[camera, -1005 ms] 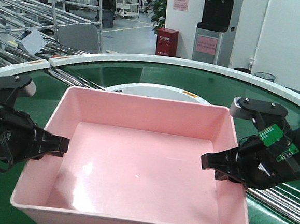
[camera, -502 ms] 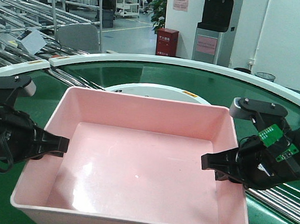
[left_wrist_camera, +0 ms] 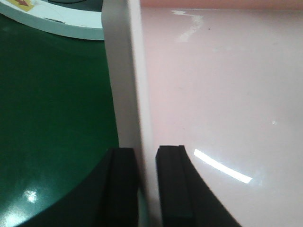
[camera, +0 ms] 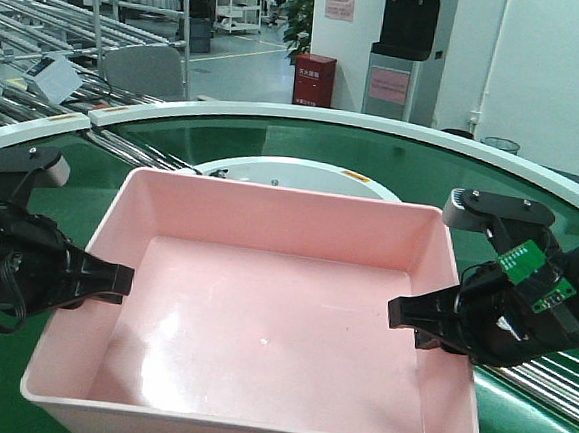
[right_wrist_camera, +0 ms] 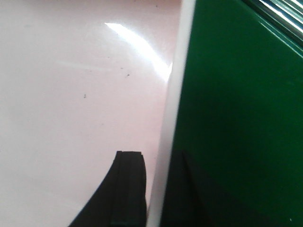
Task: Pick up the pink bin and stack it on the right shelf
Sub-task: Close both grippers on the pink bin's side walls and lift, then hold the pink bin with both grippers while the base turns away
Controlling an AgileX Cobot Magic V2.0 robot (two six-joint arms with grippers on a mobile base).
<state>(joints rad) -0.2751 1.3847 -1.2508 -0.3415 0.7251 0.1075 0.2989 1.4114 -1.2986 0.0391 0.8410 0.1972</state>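
Nearest the camera, the pink bin (camera: 269,220) fills the lower middle of the front view, held from both sides over the green conveyor belt (camera: 532,195); whether its base touches the belt cannot be told. The left hand (camera: 114,281) is clamped on the bin's left wall, and the left wrist view shows this hand (left_wrist_camera: 147,165) with one black jaw inside the tub and one outside, against the rolled rim. The right hand (camera: 402,313) grips the opposite wall in the same way, and the right wrist view shows it (right_wrist_camera: 158,175) pinching the pale rim, with green belt beyond. A small green circuit board (camera: 526,265) sits on the right arm, and bare metal rollers (camera: 547,382) run just beside it. Behind the bin lies the white inner island (camera: 293,172) of the curved belt. Farther back stand roller racks (camera: 44,27), a red cabinet (camera: 314,78) and a tall dark machine (camera: 407,55) by the wall.
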